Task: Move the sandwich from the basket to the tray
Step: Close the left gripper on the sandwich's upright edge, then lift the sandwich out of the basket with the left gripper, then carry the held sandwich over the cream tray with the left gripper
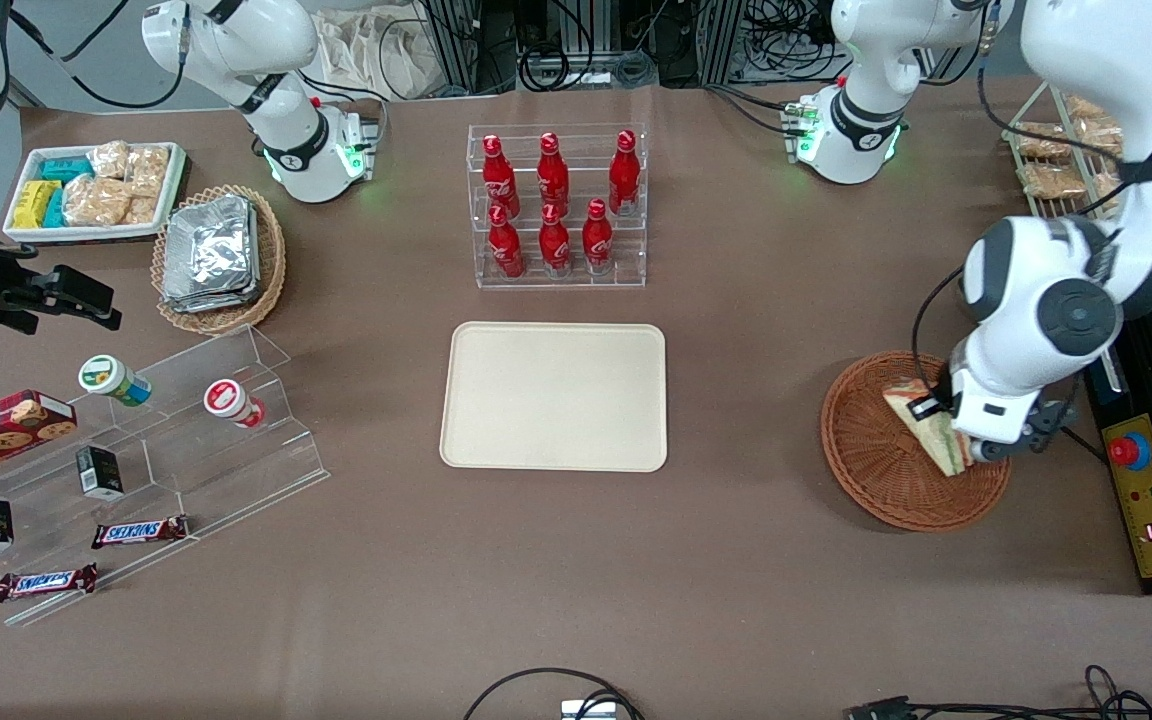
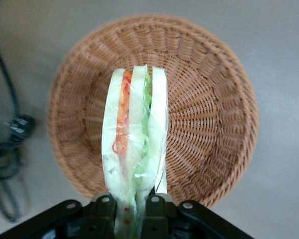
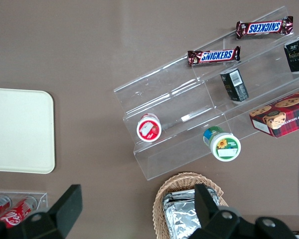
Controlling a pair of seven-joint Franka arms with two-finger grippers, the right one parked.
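Wrapped in slick film, the sandwich (image 2: 134,144) — light, soft, easily crushed — hangs over the wicker basket (image 2: 209,99), pinched at one narrow end by the closed gripper (image 2: 134,211); hold gently.

My left arm reaches in from the working end of the table, its white links folded so that the big round elbow joint sits high and the wrist points down. The gripper (image 1: 976,448) hangs at the end of that wrist, low over the basket (image 1: 876,470), on the right side as the front camera sees it. Its two fingers (image 2: 103,215) are closed on the sandwich (image 2: 135,149), pinching one end of the wedge between them, and the wedge stands on edge out from the jaws. In the wrist view I see the black finger mounts flanking the wrapped bread.
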